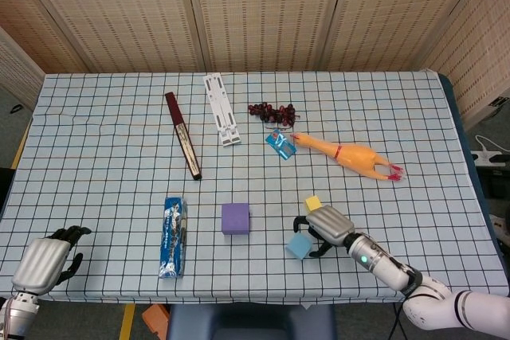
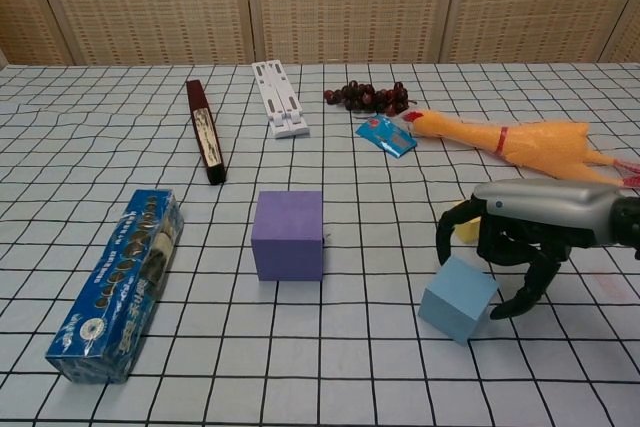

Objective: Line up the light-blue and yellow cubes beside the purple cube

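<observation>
Checked tablecloth [image 2: 300,367]: right hand [image 2: 535,232] arches open-fingered over the light-blue cube [image 2: 458,298]; it should close squarely before carrying it left to the purple cube [image 2: 288,235].

desk [image 1: 96,133], checked cloth | around purple cube [image 1: 235,218]: cookie box [image 1: 172,236] left | light-blue cube [image 1: 299,246], yellow cube [image 1: 313,203] right | rubber chicken [image 1: 351,155], grapes [image 1: 271,111] behind

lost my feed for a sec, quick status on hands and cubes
Right hand curled over light-blue cube, grip unclear. Left hand idle, holds nothing. Yellow cube behind right hand; purple cube apart, path clear.
</observation>
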Controlling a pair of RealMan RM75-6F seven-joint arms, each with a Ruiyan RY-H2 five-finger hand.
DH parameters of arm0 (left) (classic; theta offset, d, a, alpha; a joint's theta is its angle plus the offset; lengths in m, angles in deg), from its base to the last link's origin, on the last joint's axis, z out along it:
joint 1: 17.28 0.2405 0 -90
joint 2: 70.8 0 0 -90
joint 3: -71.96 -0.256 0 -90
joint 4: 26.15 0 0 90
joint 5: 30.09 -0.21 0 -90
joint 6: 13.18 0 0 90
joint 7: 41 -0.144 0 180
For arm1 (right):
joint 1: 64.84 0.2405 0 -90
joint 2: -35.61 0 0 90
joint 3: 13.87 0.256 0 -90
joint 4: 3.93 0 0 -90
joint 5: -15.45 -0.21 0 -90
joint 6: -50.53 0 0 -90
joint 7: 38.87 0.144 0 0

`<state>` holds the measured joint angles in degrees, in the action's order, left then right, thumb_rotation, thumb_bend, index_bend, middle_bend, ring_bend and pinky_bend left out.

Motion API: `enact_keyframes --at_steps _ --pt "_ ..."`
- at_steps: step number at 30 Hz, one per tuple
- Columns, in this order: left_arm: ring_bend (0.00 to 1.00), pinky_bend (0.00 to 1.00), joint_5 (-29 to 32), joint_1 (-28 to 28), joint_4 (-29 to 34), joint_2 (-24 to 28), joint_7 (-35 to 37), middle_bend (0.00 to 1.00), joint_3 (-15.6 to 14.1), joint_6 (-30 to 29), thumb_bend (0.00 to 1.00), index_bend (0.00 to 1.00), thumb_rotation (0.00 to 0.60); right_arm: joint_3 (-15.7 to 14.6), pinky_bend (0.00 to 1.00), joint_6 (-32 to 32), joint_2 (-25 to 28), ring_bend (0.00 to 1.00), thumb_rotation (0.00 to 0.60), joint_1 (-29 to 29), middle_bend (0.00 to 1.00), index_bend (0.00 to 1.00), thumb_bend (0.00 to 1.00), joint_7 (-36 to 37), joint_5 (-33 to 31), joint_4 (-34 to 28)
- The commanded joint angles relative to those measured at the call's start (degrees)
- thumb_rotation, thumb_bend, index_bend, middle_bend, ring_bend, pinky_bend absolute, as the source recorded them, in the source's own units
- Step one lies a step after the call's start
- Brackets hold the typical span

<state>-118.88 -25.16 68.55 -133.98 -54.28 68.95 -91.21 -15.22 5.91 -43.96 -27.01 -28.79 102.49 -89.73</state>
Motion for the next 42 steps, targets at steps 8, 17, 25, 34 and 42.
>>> enact_keyframes --at_steps 8,17,25,34,42 --pt "0.36 0.65 -0.14 -0.03 0.07 -0.02 -0.10 0.31 -0.08 0.07 0.47 0.30 0.600 -0.49 1.00 -3.79 -1.76 0.85 0.600 -0.73 0.94 0.59 0.00 2.34 1.85 3.09" --pt "0.36 0.65 -0.17 -0.16 0.12 -0.10 -0.42 0.31 -0.20 0.45 0.47 0.30 0.600 0.90 1.00 -6.06 -5.09 0.86 0.600 -1.32 0.94 0.60 0.00 3.55 0.47 6.06" --pt "0.36 0.65 -0.23 -0.01 -0.02 -0.07 -0.15 0.31 -0.06 -0.05 0.47 0.30 0.600 3.50 1.00 -5.97 -8.94 0.86 0.600 -0.34 0.94 0.60 0.00 4.45 -1.93 9.12" --pt "0.36 0.65 -0.82 0.07 -0.19 -0.03 0.27 0.31 -0.11 -0.54 0.47 0.30 0.600 5.28 1.00 -5.94 -13.71 0.86 0.600 0.17 0.94 0.61 0.00 5.10 -4.25 12.67" --pt "0.36 0.65 -1.23 0.12 -0.37 0.03 0.67 0.31 -0.20 -0.78 0.47 0.30 0.600 6.74 1.00 -6.03 -17.97 0.86 0.600 1.01 0.94 0.61 0.00 5.22 -5.44 15.79"
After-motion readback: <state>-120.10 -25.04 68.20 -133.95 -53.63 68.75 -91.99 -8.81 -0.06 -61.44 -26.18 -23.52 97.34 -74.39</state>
